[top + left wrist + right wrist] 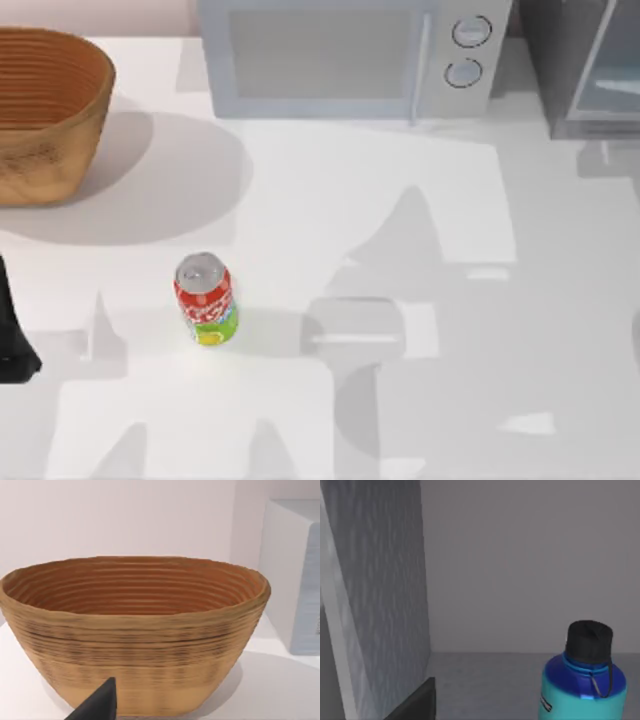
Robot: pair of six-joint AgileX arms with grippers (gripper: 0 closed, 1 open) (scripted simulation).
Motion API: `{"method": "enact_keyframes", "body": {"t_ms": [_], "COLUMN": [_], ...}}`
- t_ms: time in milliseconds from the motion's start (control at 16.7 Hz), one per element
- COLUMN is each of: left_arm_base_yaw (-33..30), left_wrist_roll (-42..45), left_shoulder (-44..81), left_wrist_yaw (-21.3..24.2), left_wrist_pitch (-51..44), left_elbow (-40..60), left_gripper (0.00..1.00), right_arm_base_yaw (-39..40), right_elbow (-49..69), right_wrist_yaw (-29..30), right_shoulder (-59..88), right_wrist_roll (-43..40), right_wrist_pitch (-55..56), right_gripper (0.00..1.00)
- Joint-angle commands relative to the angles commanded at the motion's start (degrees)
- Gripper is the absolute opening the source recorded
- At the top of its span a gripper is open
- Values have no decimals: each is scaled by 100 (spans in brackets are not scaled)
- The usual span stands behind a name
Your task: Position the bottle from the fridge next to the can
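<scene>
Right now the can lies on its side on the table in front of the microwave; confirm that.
Not quite: the can stands upright, silver lid up, on the table in front of the microwave. The top view shows it.

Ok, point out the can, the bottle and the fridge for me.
can [205, 300]: top view, on its red side below the silver lid.
bottle [585, 692]: right wrist view, on its teal body under the blue shoulder.
fridge [590, 65]: top view, on its glass door at the table's far right.

Wicker basket [40, 110] far left, silver microwave [350, 55] beside it
</scene>
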Motion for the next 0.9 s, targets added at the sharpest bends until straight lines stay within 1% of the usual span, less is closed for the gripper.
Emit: {"method": "enact_keyframes", "body": {"t_ms": [240, 420, 600, 900], "left_arm_base_yaw": [0, 0, 0, 0], "left_wrist_roll": [0, 0, 0, 0], "left_shoulder": [0, 0, 0, 0], "left_wrist_yaw": [0, 0, 0, 0], "left_wrist_pitch": [0, 0, 0, 0], "left_elbow": [0, 0, 0, 0], "left_gripper": [100, 100, 100, 100], "right_arm_base_yaw": [-232, -357, -423, -430], "right_elbow": [1004, 1565, 1879, 1914], "right_wrist_yaw": [-189, -288, -341, -347], "right_shoulder": [2267, 3363, 3909, 3968], "right_wrist_roll": [6, 4, 0, 0], "right_wrist_pitch": [1108, 1724, 2067, 2106], "right_gripper": [100, 100, 100, 100]}}
